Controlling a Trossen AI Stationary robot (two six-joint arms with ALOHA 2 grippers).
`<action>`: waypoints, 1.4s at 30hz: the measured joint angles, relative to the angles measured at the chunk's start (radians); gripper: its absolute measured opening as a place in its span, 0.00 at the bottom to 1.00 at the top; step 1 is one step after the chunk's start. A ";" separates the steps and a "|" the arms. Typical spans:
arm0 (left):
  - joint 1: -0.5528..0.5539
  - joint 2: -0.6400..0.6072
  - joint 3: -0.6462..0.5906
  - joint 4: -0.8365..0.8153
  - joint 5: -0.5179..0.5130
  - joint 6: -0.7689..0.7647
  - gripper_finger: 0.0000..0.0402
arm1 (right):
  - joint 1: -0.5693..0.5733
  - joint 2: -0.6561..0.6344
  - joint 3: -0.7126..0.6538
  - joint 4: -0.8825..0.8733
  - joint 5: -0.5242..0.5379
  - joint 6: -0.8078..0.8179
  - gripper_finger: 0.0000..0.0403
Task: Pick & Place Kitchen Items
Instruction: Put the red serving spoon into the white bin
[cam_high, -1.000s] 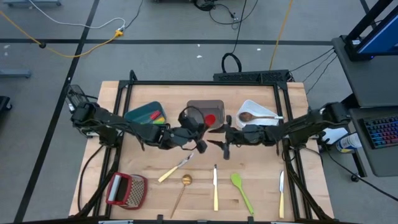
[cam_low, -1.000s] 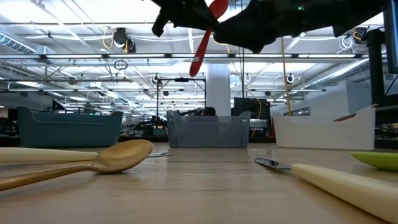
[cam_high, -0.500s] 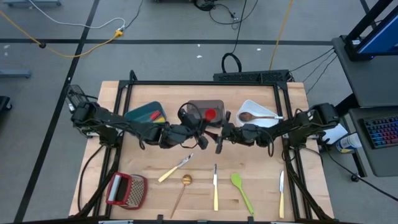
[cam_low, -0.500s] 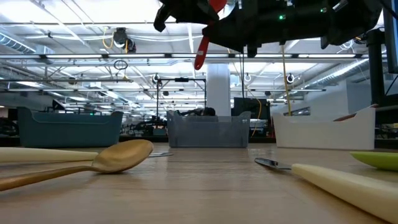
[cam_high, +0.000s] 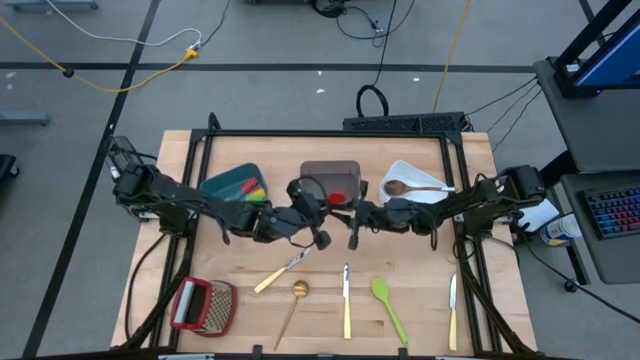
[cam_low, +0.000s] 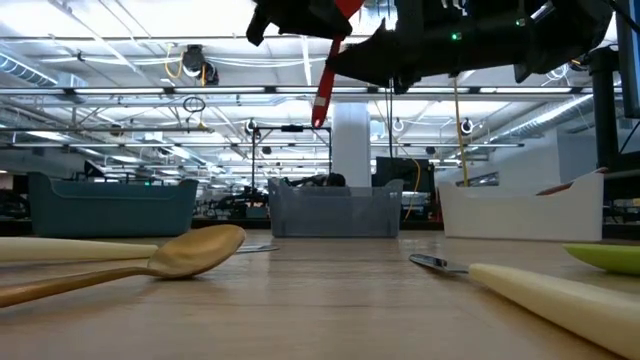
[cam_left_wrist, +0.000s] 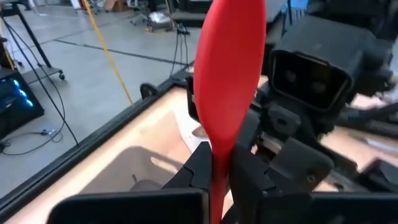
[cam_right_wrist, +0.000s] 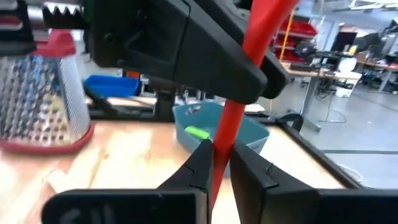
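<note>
Two tools meet above the middle of the wooden counter (cam_high: 230, 300), both clamped on one red silicone spatula (cam_left_wrist: 227, 81). The left tool (cam_left_wrist: 214, 171) pinches its slim handle just below the broad blade; the right tool (cam_right_wrist: 219, 163) has its fingers closed on the handle farther along. The spatula hangs in the air, in front of the grey rectangular bin (cam_high: 330, 172). Below lie a gold metal spoon (cam_high: 297, 292), a green silicone spatula (cam_high: 385, 300) and a cream-handled knife (cam_high: 346, 305).
</note>
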 joint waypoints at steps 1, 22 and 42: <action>-0.003 0.000 0.000 -0.018 0.002 -0.002 0.06 | 0.003 -0.002 0.000 -0.017 -0.004 -0.001 0.06; -0.014 0.003 -0.004 -0.069 0.025 -0.035 0.07 | 0.076 -0.371 0.002 -0.619 0.002 0.153 0.05; 0.040 0.002 -0.001 -0.147 0.280 -0.031 0.07 | 0.080 -0.370 0.001 -0.682 0.002 0.130 0.31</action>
